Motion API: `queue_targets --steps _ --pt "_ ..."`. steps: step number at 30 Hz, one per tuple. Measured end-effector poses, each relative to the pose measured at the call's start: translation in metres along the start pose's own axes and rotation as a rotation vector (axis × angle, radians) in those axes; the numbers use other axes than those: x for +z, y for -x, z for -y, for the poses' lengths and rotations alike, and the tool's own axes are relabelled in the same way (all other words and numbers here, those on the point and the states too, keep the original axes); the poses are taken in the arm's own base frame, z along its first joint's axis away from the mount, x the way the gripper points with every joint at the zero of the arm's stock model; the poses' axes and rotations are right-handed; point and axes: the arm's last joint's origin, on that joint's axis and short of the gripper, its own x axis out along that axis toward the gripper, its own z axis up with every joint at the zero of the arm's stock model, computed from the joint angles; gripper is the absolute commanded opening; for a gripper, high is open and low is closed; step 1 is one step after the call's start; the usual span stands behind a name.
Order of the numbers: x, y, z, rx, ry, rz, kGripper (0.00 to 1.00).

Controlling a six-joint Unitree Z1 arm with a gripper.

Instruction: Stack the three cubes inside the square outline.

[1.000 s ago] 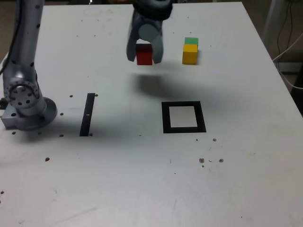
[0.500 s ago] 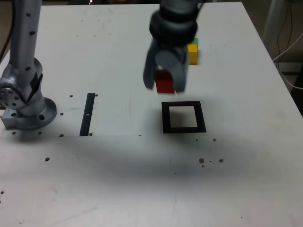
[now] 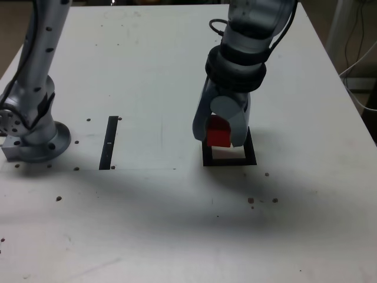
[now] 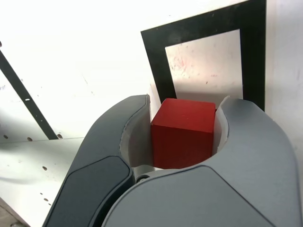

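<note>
fingers (image 3: 219,137): clamped on red cube (image 3: 218,132) | position: cube held above the square outline (image 3: 252,154), near its edge | surface: white table (image 3: 147,71)

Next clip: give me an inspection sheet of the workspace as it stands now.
Surface: white table, scattered dark specks.
Job's things: red cube in the gripper, above the square outline, not set down; yellow and green cubes hidden behind the arm.
Clutter: thin black strip on the exterior view's left.
Grippers: gripper shut on the red cube.
Cables: black cable on the arm; cables beyond the table's edge on the exterior view's right.
Surroundings: arm base mounted on the table.
</note>
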Motion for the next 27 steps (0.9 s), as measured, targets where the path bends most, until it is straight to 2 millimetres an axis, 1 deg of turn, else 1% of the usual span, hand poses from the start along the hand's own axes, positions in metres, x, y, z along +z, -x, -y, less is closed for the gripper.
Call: queue_targets --steps 5,11,14,22,27 --pt "0.008 -0.007 -0.013 -0.021 0.032 -0.006 0.25" --pt "0.01 -0.01 -0.018 -0.026 0.039 0.002 0.27" --pt "0.01 -0.012 -0.021 -0.029 0.04 -0.005 0.3" --pt "0.015 -0.021 -0.022 -0.048 0.023 -0.031 0.48" --pt "0.018 -0.027 -0.021 -0.062 0.005 -0.048 0.64"
